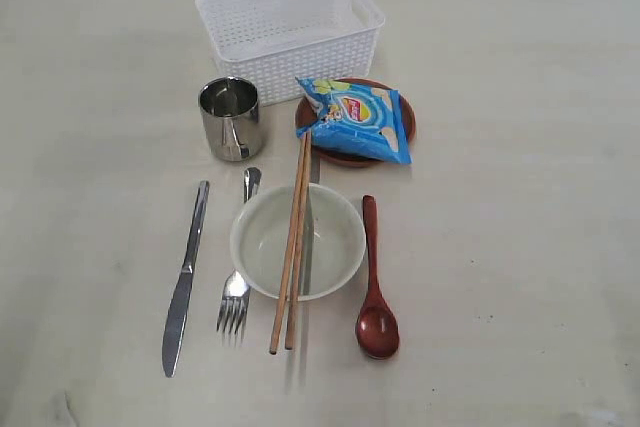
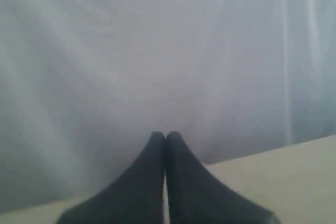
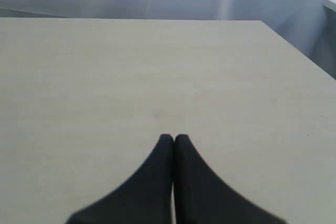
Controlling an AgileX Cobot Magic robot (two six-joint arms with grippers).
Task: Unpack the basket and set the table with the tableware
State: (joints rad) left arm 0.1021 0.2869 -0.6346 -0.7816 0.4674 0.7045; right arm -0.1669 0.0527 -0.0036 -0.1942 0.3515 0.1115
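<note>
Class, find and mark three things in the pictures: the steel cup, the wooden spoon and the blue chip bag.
steel cup (image 1: 232, 132), exterior view, front of its outer wall.
wooden spoon (image 1: 372, 269), exterior view, lower part of its handle.
blue chip bag (image 1: 355, 119), exterior view, middle of its printed front.

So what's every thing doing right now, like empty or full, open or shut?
basket, upright, looks empty
cup, upright, empty
plate, flat, chip bag lying on it
bowl, upright, chopsticks lying across its rim
knife, flat on table
fork, flat on table
spoon, flat on table
left gripper, shut, holding nothing
right gripper, shut, holding nothing
</note>
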